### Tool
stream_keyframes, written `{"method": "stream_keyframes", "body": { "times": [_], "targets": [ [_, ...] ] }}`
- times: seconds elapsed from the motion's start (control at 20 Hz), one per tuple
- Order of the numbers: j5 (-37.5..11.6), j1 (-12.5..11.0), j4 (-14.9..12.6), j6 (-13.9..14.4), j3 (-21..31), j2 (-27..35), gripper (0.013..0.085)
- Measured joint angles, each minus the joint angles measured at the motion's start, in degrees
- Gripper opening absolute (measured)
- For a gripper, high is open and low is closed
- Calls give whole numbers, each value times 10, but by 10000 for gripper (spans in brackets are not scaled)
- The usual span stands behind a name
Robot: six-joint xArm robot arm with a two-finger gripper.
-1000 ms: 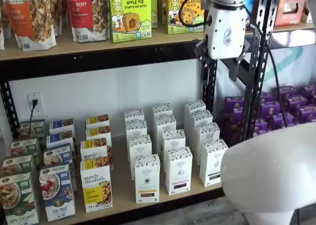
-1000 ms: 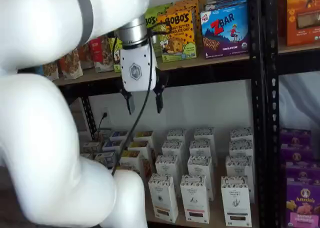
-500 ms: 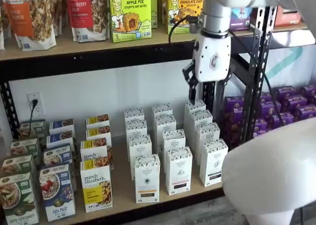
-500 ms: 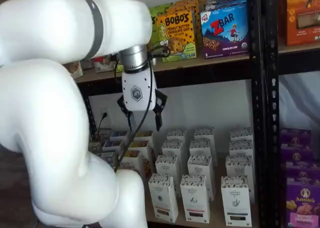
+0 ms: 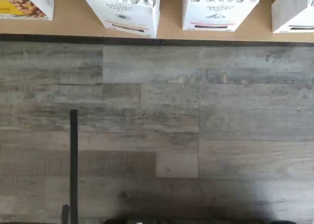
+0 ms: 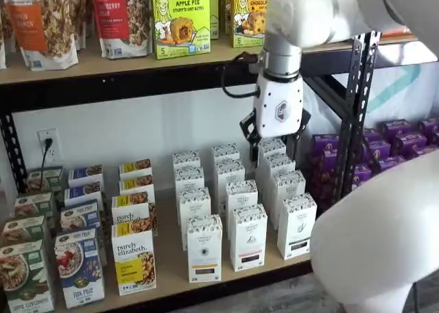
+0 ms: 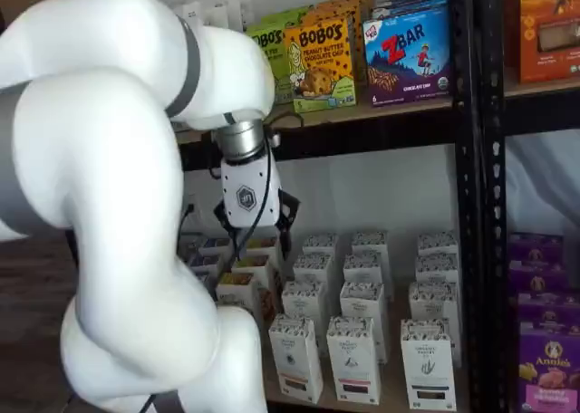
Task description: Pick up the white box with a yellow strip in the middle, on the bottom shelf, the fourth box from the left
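White box [image 6: 204,248]: tall carton, speckled top, dark emblem, yellowish strip. Gripper [image 7: 255,243] spread wide above, holding nothing.

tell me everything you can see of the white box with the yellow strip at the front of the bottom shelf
The white box is a tall, narrow carton, apparently cardboard, with a black-speckled top band, a small dark round emblem mid-front and a yellowish strip low on its face. It stands upright at the front edge of the bottom shelf, heading a row of similar cartons, with a gap to the pink-strip box beside it. The gripper hangs above and behind it, not touching. In the wrist view its front reads "Organic Pantry".
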Motion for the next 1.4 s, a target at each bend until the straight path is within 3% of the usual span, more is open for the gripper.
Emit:
{"method": "stream_keyframes", "body": {
  "times": [0.2,0.35,0.5,0.8,1.1,1.4],
  "targets": [
    [-56,12,0,12,9,38,850],
    [-98,19,-18,28,10,69,850],
    [-145,13,-12,19,9,105,850],
    [-206,5,-39,30,0,171,850],
    [-264,5,-29,23,2,227,850],
    [-345,12,5,3,-7,318,850]
  ]
}}
